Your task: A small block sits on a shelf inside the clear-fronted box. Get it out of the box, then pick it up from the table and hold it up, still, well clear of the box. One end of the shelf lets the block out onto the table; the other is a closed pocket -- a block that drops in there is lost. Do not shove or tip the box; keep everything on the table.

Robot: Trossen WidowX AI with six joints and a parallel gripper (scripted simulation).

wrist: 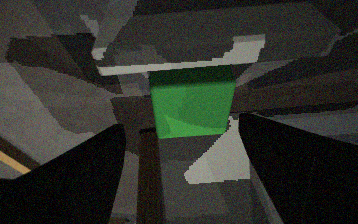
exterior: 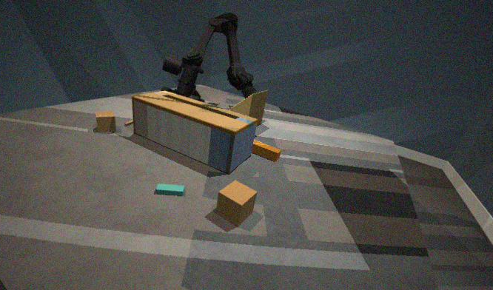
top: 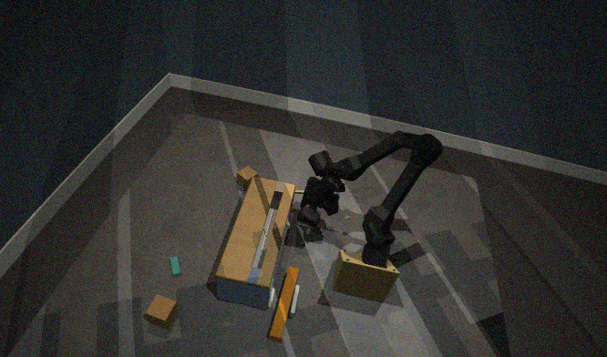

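The small green block (wrist: 194, 107) shows in the wrist view, ahead of and between the fingertips, outside the box on the table; the gripper hides it in the top view. The box (top: 241, 232) (exterior: 178, 129) stands upright, with a wooden top and a long slot. My gripper (top: 303, 238) (wrist: 182, 127) is open, pointing down low beside the box's long side that faces the arm base. Nothing is held between its fingers. In the exterior view the box hides the fingertips. Whether the fingers reach down around the block is hard to tell.
An orange bar (top: 284, 302) (exterior: 267, 150) lies near the box's near end. A thin wooden stick (top: 299, 192) (wrist: 5, 156) lies by the far end. Wooden cubes (top: 161, 307) (exterior: 106, 121) and a teal block (top: 175, 266) (exterior: 169, 189) stand around. The arm's yellow mount (top: 366, 278) is nearby.
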